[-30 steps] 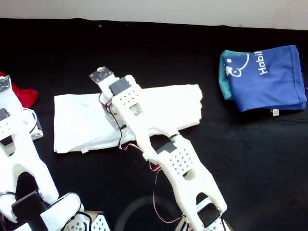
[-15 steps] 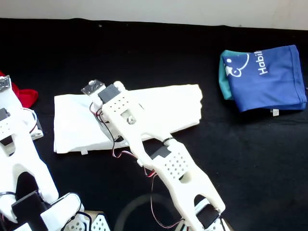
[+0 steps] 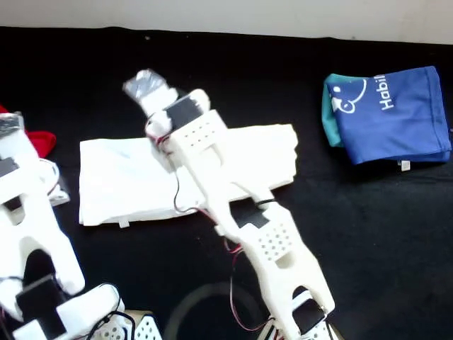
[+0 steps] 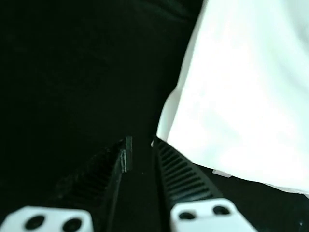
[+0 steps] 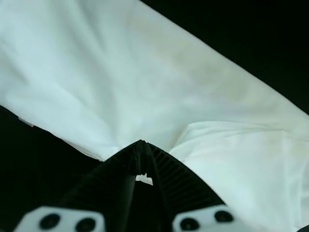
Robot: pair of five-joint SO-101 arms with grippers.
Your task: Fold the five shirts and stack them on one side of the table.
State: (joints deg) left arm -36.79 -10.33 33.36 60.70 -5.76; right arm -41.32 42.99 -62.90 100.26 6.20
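A white shirt (image 3: 120, 184) lies partly folded, flat on the black table left of centre. My right gripper (image 3: 145, 86) hangs raised over the shirt's far edge, with the arm stretched across the cloth. In the right wrist view it (image 5: 141, 145) is shut, with the white shirt (image 5: 145, 82) spread well below it. My left gripper (image 3: 8, 124) stays at the table's left edge. It (image 4: 141, 144) is open by a narrow gap with nothing in it, just off a corner of the white shirt (image 4: 241, 96). A folded blue shirt (image 3: 393, 113) lies on a teal one (image 3: 328, 106) at the far right.
A red shirt (image 3: 39, 140) pokes out at the left edge, behind my left arm. Black tabletop lies bare between the white shirt and the blue stack, and along the far side up to the pale wall (image 3: 226, 14).
My right gripper rose over the white shirt, with hardly any sideways move. The shirt lies as before. The left arm shifted only slightly.
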